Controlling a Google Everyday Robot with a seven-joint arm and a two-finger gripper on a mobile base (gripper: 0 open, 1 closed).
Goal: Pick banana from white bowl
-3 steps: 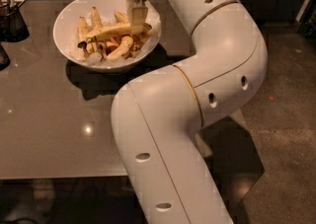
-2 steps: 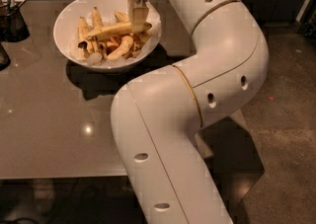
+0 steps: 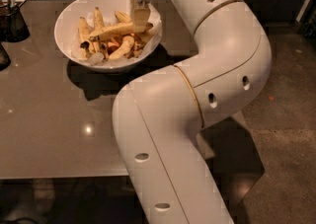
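The white bowl [image 3: 66, 45] stands at the back of the grey table [image 3: 54, 129], with white paper lining inside. The banana [image 3: 111, 31], long and pale yellow with dark tips, lies across the top of the fruit in the bowl, running left to right. My gripper [image 3: 139, 19] reaches straight down from above into the right side of the bowl and sits on the banana's right part, near its tip. Shorter bananas and pieces [image 3: 122, 48] lie under and around the long one.
A dark wire-mesh cup [image 3: 12, 20] stands at the table's far left edge. My arm's large white links [image 3: 197, 99] cover the right part of the table. Dark floor [image 3: 286, 119] lies to the right.
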